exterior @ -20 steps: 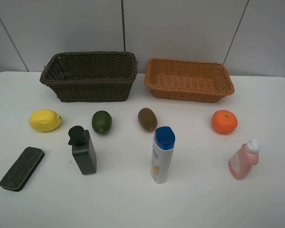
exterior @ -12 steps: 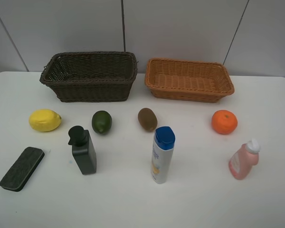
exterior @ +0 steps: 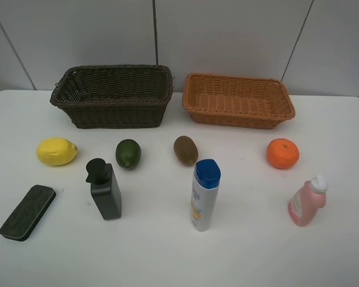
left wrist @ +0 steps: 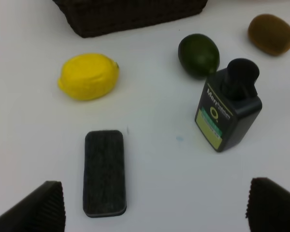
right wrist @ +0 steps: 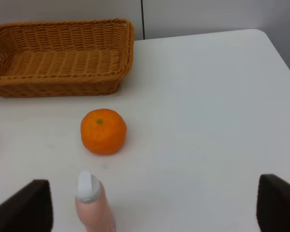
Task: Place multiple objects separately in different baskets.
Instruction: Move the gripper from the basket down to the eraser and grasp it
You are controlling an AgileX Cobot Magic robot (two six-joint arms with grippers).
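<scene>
White table (exterior: 167,257) bears dark basket (exterior: 113,113) beside tan basket (exterior: 239,118), floors bare.

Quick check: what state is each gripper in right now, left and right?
Left gripper: open, holding nothing.
Right gripper: open, holding nothing.

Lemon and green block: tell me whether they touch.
Apart. The left wrist view shows bare white table between the lemon and the green block.

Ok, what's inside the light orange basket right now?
Only bare wicker floor shows inside the light orange basket; no fruit or bottle. Its near wall hides a thin strip of floor from the high camera.
</scene>
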